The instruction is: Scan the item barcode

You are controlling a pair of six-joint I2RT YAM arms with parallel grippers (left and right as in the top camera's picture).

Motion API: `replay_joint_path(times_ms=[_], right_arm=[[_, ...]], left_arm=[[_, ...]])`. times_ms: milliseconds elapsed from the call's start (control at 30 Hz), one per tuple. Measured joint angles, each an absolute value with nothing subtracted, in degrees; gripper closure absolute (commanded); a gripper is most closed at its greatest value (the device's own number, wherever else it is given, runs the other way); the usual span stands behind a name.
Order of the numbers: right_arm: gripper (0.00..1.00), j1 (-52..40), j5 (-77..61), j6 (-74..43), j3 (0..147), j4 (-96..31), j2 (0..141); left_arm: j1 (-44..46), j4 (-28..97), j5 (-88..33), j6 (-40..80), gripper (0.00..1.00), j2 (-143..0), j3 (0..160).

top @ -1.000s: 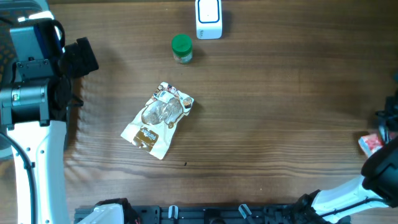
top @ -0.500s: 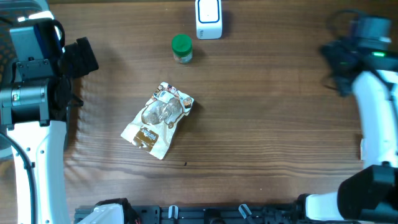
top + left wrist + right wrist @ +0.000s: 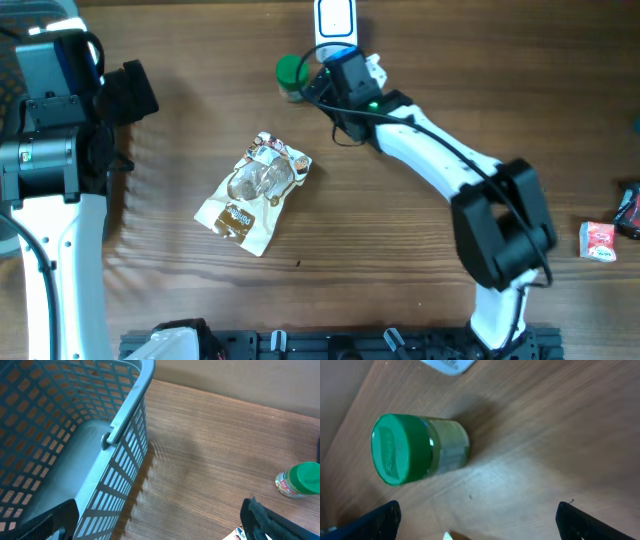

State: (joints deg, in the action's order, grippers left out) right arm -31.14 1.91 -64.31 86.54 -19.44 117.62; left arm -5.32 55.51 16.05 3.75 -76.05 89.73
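**Desk:** Where is the item?

**Operator:** I have the green-lidded jar (image 3: 289, 72) standing upright on the wooden table (image 3: 380, 260), close to its far edge. Its body is clear with a pale label. I can't make out a barcode from any of my views.

**Desk:** And the scanner?

**Operator:** The white scanner (image 3: 335, 18) sits just beyond the jar and slightly to its right, at the table's far edge. The two are near each other but apart.

**Desk:** What is the right arm doing?

**Operator:** The right gripper (image 3: 476, 510) hangs right beside the jar, on the jar's right. On the wrist camera I see its fingers spread wide with only bare wood between them. The jar lies ahead of the fingertips, not between them, so nothing is held.

**Desk:** What about the left?

**Operator:** The left gripper (image 3: 157, 520) is well to the left of the jar, and its fingers are also spread with nothing in them. It hovers by the rim of a blue-grey slatted basket (image 3: 120, 425).

**Desk:** Anything else around the jar?

**Operator:** A crinkled snack pouch (image 3: 255, 190) lies flat on the near side of the jar, toward the middle of the table. A small red box (image 3: 598, 240) sits far to the jar's right, by the table's edge.
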Motion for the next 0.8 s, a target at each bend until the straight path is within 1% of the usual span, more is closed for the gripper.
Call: replay_joint_path(times_ms=[200,333,467,567,700,800], right_arm=[[0.01,-32.58,1.43,-63.79,95.81,-15.81,122.02],[0.01,-32.71,1.37,-63.79,96.49,-12.82,124.42],[0.01,-33.1,1.52,-63.0,97.34,-12.78,128.22],[0.01,-33.15,1.17,-59.27,102.3,-13.76,131.24],[0.0,-33.15,1.56,-51.53,111.31,-19.77,133.73],[0.0,-33.15,2.59,-44.86,113.06,-21.69,133.84]], left_arm=[[-5.32,55.53,16.05,3.75,0.0,-76.05,89.73],[-5.32,55.53,16.05,3.75,0.0,-76.05,89.73],[-5.32,55.53,16.03,3.75,0.0,-76.05,89.73],[-5.32,55.53,16.03,3.75,0.0,-76.05,89.73],[-5.32,55.53,16.05,3.75,0.0,-76.05,89.73],[-5.32,55.53,16.05,3.75,0.0,-76.05,89.73]])
